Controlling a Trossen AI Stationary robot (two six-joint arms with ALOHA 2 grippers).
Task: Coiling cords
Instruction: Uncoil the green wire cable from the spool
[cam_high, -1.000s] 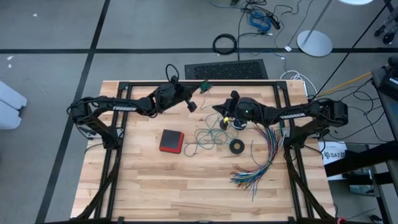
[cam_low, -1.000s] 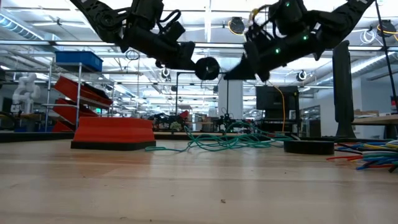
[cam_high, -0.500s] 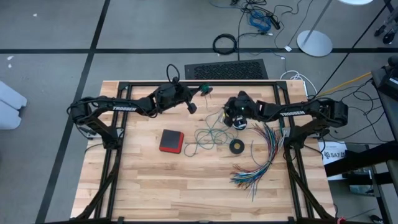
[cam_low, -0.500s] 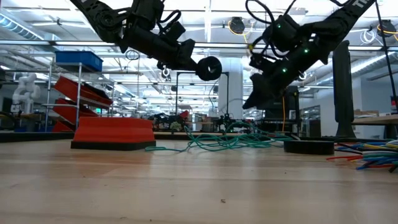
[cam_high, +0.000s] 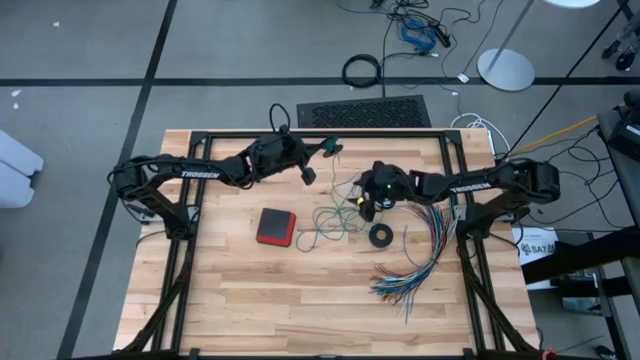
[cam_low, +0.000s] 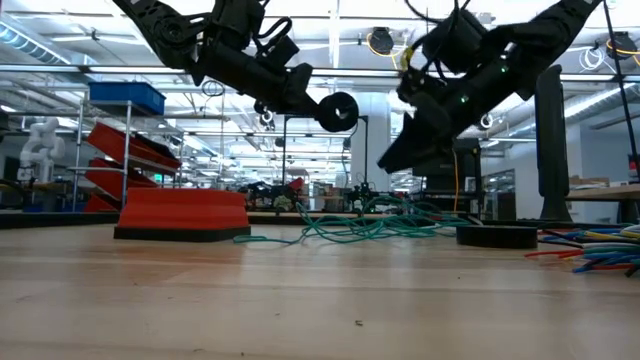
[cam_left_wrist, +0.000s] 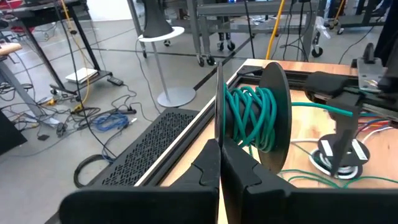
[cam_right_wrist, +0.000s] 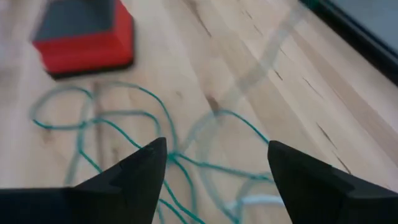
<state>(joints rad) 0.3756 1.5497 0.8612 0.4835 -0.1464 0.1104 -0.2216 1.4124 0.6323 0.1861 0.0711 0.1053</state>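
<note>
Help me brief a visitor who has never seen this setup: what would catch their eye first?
Likely the teal-green cord, a loose tangle mid-table with some of it wound on a spool the shut left gripper holds up near the far edge. Above the tangle hovers the right gripper, jaws wide. The red box lies left of the tangle, the multicoloured wires fan right of it.
</note>
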